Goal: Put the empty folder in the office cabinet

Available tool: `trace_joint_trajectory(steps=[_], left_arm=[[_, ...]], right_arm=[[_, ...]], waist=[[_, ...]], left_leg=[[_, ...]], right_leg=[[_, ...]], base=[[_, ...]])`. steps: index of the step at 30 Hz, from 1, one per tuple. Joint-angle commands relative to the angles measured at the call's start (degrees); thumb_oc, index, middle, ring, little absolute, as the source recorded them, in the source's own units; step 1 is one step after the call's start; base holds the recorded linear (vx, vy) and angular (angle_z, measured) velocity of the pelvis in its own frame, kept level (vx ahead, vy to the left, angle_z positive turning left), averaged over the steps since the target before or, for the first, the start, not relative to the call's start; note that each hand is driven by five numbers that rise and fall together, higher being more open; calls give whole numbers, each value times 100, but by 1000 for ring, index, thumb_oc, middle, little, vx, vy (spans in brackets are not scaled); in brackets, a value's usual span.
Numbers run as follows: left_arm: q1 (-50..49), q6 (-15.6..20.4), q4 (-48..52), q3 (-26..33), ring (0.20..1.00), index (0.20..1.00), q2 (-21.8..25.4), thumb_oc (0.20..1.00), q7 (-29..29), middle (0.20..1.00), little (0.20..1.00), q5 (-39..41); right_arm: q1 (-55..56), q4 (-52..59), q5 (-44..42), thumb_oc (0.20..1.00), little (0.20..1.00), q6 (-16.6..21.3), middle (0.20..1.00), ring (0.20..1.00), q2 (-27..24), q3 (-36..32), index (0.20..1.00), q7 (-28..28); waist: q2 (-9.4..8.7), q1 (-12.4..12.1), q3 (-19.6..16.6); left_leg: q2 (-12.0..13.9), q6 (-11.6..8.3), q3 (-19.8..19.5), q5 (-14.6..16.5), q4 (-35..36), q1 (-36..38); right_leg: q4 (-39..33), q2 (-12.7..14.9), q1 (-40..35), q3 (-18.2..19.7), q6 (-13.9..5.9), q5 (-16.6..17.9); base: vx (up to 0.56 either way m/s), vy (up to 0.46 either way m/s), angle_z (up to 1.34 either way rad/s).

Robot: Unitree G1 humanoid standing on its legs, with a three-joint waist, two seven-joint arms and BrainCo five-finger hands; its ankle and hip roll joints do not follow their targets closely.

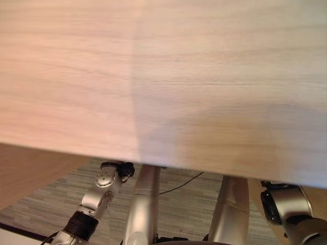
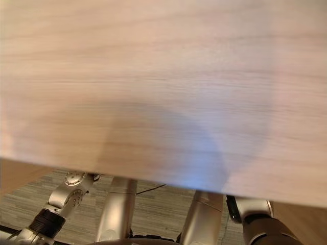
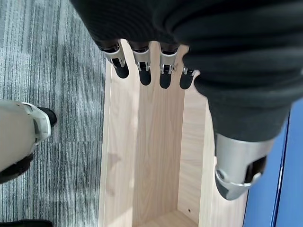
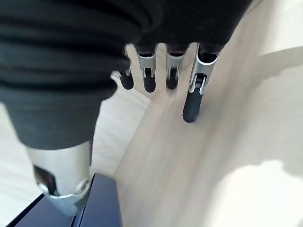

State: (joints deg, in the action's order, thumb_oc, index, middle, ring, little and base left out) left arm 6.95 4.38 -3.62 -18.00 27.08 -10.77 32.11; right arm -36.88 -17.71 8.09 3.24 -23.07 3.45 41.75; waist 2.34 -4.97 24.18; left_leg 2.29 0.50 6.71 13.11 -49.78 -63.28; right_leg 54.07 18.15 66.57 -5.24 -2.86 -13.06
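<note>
Cabinet seen close, both hands empty

Cabinet [image 3: 156, 156] of pale wood is seen open beyond the left hand [image 3: 142, 71], beside grey carpet [image 3: 52, 71]. Fingers are held relaxed. Right hand [image 4: 161, 71] hangs loose-fingered over a wooden surface [image 4: 213, 142]; nothing is held.

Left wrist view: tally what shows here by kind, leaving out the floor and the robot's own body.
Wooden cabinet: 1, an open compartment.
Blue surface: 1, beside the cabinet.
Total: 2
</note>
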Motion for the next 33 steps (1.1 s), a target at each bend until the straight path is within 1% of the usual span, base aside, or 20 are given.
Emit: trace_joint_trajectory(steps=[1,5,6,7,10,11,14,15,16,17,18,21,22,23,24,25,27,29,31,33], left_arm=[[-340,251,342,-28,1000,1000,-42,1000,-79,1000,1000,-136],[-390,226,68,-130,1000,1000,-56,1000,-93,1000,1000,-122],[-425,197,-167,-177,1000,1000,-91,1000,-82,1000,1000,-141],[-426,205,-180,-182,1000,1000,-93,1000,-79,1000,1000,-143],[-520,182,-745,-198,1000,1000,-171,1000,-29,1000,1000,-238],[-569,143,-1122,-166,1000,1000,-214,1000,20,1000,1000,-377],[-675,80,-1799,-85,1000,1000,-410,1000,16,1000,1000,-527],[-670,92,-1817,-88,1000,1000,-417,1000,18,1000,1000,-529],[-755,65,-2264,-16,1000,1000,-553,1000,24,1000,1000,-645],[-809,42,-2475,46,1000,1000,-612,1000,47,1000,1000,-678],[-879,29,-2645,115,1000,1000,-657,1000,62,1000,1000,-722],[-1062,2,-3133,285,1000,1000,-763,1000,72,1000,1000,-984],[-1066,6,-3134,285,1000,1000,-765,1000,72,1000,1000,-986],[-1171,-16,-3395,401,1000,1000,-827,1000,69,1000,1000,-1048],[-1176,-15,-3395,401,1000,1000,-828,1000,69,1000,1000,-1049],[-1282,-37,-3761,555,1000,1000,-897,1000,122,1000,1000,-1147],[-1340,-59,-4077,656,1000,1000,-965,1000,111,1000,1000,-1210],[-1445,-100,-4374,781,1000,1000,-1070,1000,114,1000,1000,-1380],[-1448,-94,-4381,780,1000,1000,-1074,1000,114,1000,1000,-1383],[-1476,-120,-4701,858,1000,1000,-1190,1000,114,1000,1000,-1481]], right_arm=[[606,29,-26,1000,1000,2,1000,1000,125,-66,1000,226],[811,-260,-275,1000,1000,75,1000,1000,220,-103,1000,285],[873,-515,-470,1000,1000,115,1000,1000,257,-104,1000,278],[872,-533,-480,1000,1000,129,1000,1000,254,-100,1000,279],[905,-1241,-881,1000,1000,198,1000,1000,260,-137,1000,208],[966,-1570,-1063,1000,1000,226,1000,1000,231,-163,1000,124],[1119,-2027,-1318,1000,1000,276,1000,1000,268,-215,1000,49],[1117,-2039,-1325,1000,1000,286,1000,1000,263,-211,1000,46],[1278,-2233,-1420,1000,1000,327,1000,1000,299,-233,1000,-7],[1385,-2307,-1443,1000,1000,332,1000,1000,307,-239,1000,-68],[1507,-2378,-1448,1000,1000,326,1000,1000,306,-257,1000,-128],[1778,-2705,-1520,1000,1000,348,1000,1000,370,-288,1000,-287],[1780,-2710,-1522,1000,1000,354,1000,1000,368,-285,1000,-289],[1948,-2914,-1520,1000,1000,327,1000,1000,372,-266,1000,-441],[1952,-2914,-1521,1000,1000,329,1000,1000,371,-263,1000,-442],[2113,-3064,-1436,1000,1000,298,1000,1000,347,-201,1000,-642],[2275,-3240,-1460,1000,1000,269,1000,1000,374,-261,1000,-741],[2535,-3409,-1445,1000,1000,210,1000,1000,449,-304,1000,-890],[2541,-3408,-1446,1000,1000,212,1000,1000,447,-302,1000,-892],[2681,-3716,-1456,1000,1000,170,1000,1000,522,-274,1000,-1032]], waist=[[90,102,-345],[55,164,-429],[44,179,-451],[46,182,-434],[28,182,-521],[15,185,-580],[-12,168,-681],[-5,173,-656],[-17,179,-706],[-25,183,-755],[-63,197,-815],[-96,197,-976],[-93,202,-958],[-111,190,-1115],[-106,196,-1089],[-114,193,-1253],[-108,186,-1370],[-97,183,-1542],[-95,186,-1532],[-87,177,-1684]], left_leg=[[22,263,129,-68,491,-311],[25,252,145,-197,961,145],[-3,243,127,-267,1235,480],[-8,242,125,-281,1270,526],[-25,196,99,-364,1709,1152],[-65,174,59,-406,1922,1540],[-100,133,2,-462,2228,2176],[-101,132,-3,-467,2249,2219],[-105,94,-22,-516,2507,2671],[-116,77,-32,-545,2661,2910],[-128,83,17,-767,2890,3097],[-104,-15,-6,-947,3448,3808],[-105,-18,-10,-959,3478,3848],[-67,-73,-18,-1056,3821,4240],[-68,-75,-23,-1070,3855,4289],[-31,-122,-2,-1131,4147,4655],[13,-164,21,-1178,4386,5000],[-7,-160,51,-1204,4594,5332],[-8,-161,49,-1211,4615,5362],[-2,-184,66,-1228,4783,5632]], right_leg=[[-1035,-137,41,-133,-88,644],[-1526,-113,-373,-191,-208,832],[-1785,-101,-673,-227,-243,925],[-1817,-101,-719,-236,-245,938],[-2292,-80,-1350,-331,-289,1039],[-2526,-90,-1763,-379,-314,1077],[-2859,-99,-2443,-474,-338,1086],[-2880,-100,-2490,-483,-339,1090],[-3136,-123,-2977,-551,-367,1090],[-3295,-145,-3233,-588,-381,1106],[-3549,-136,-3438,-701,-357,1274],[-4120,-224,-4223,-843,-429,1350],[-4147,-228,-4263,-852,-428,1360],[-4485,-311,-4658,-957,-474,1395],[-4514,-315,-4710,-968,-474,1406],[-4777,-412,-5036,-1018,-514,1439],[-4979,-456,-5374,-1089,-547,1451],[-5125,-502,-5692,-1124,-550,1428],[-5138,-504,-5719,-1129,-550,1430],[-5229,-572,-5961,-1163,-550,1391]], base=[[0,0,0],[-6,11,-8],[6,1,-10],[25,-15,-9],[71,-21,-3],[129,-27,1],[121,-40,5],[120,-29,3],[141,-32,4],[120,-39,3],[82,-37,1],[128,-42,5],[173,-48,4],[111,-29,3],[245,-42,10],[196,-19,7],[225,-29,-4],[175,-14,-3],[79,-6,5],[109,-30,0]])
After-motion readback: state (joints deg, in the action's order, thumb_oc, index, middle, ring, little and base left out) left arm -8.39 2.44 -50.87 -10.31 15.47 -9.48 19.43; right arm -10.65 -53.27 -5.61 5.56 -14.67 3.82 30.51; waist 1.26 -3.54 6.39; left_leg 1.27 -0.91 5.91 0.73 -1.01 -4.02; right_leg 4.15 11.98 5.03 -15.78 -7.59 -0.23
